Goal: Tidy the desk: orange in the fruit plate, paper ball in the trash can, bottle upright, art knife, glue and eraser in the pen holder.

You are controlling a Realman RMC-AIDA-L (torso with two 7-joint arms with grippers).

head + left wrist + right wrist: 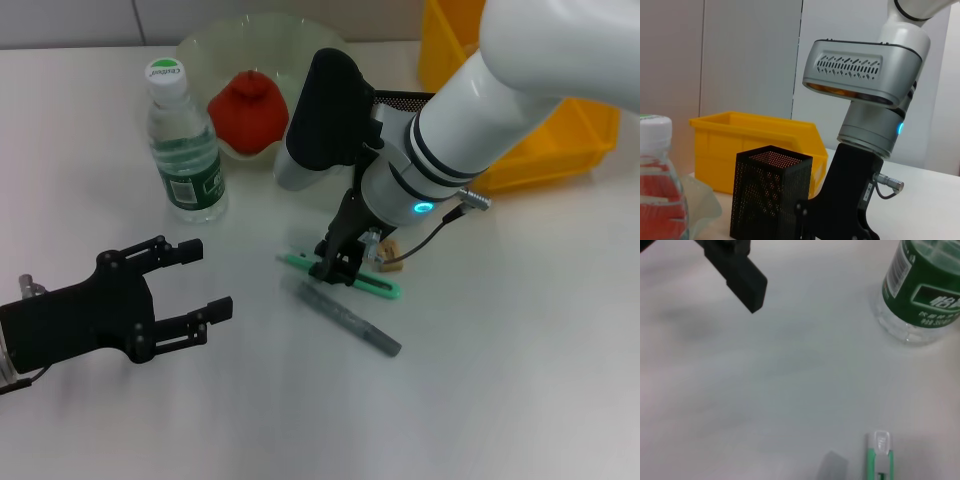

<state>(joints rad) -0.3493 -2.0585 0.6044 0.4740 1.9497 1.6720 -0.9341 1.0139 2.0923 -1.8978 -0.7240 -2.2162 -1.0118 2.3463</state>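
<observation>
- The right gripper is lowered onto the table at the centre of the head view, directly over the art knife; whether its fingers are apart or closed on the knife cannot be told.
- The art knife, green and white, is laid flat with its middle under the right gripper; its tip is seen in the right wrist view.
- A grey stick-shaped item, the glue, is laid just near of the art knife, roughly parallel to it and apart from it.
- A small tan object, probably the eraser, is partly hidden just right of the right gripper.
- The left gripper is held at the near left, well apart from the knife, with its fingers spread and nothing between them.
- The bottle is stood upright at the far left, its white cap on top; its green label is shown in the right wrist view.
- The orange is placed in the pale translucent fruit plate, right of the bottle.
- The black mesh pen holder is stood behind the right arm, in front of the yellow bin at the far right.
</observation>
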